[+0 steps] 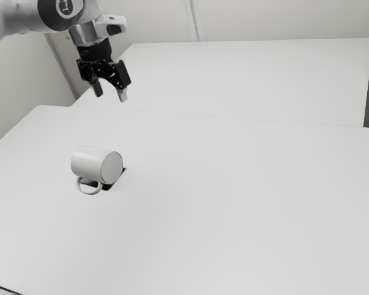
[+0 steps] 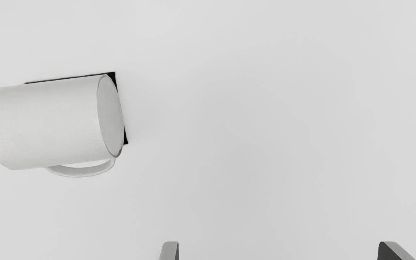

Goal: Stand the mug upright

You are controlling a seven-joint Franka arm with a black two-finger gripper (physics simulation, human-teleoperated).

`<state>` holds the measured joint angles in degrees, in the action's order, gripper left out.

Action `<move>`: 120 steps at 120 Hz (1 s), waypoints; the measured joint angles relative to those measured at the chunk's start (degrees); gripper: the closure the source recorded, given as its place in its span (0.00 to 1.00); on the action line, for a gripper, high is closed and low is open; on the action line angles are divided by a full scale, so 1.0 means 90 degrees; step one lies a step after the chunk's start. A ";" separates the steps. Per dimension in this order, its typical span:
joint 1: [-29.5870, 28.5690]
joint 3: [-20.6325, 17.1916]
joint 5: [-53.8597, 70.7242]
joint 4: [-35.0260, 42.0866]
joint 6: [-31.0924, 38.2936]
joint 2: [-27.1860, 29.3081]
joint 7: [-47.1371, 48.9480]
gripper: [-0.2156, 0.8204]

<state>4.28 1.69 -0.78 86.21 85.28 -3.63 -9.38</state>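
Exterior view had the claw [image 1: 111,96] hanging in the air over toward the upper left, pointing down and well apart from the mug [image 1: 93,164]. It was released, btw: the wrist view had the two fingers [image 2: 170,251] spread wide, with bare desk [image 2: 276,144] visible between them. The arm [image 1: 24,15] came in from the exterior view's upper left. As for the mug, it was a plain white one lying on its side on the desk, so not upright. In the wrist view it sat off to the side, past one finger rather than lined up with the gap. One round end [image 1: 112,168] faced the exterior view's right, though I honestly couldn't tell if that was the bottom or the mouth. The handle [image 1: 89,186] stuck out low on the side facing the exterior camera, and in the wrist view it was on the mug's side nearer the fingers. Some black patch [image 1: 107,187] poked out from under the mug, no clue if it was a shadow or what. Further out, a second big white surface [image 1: 252,80] stood behind the desk, with a pale wall [image 1: 283,21] past that.
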 joint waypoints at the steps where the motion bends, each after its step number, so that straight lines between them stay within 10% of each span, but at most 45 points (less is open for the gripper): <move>1: 0.0026 0.0028 -0.0007 0.0031 0.0042 -0.0003 0.0006 0.21; 32: 0.0295 0.0346 -0.0105 0.0146 0.0700 -0.0001 0.0114 0.21; 55: 0.0483 0.1714 -0.0624 0.0182 0.0727 0.0021 -0.0136 0.21; 91: -0.1747 0.2289 -0.1834 0.0393 0.0728 -0.1034 -0.1595 0.21; 120: -0.2225 0.2299 -0.3338 0.0691 0.0823 -0.1862 -0.3190 0.21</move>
<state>-15.75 22.38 -30.82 92.44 92.69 -20.38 -38.10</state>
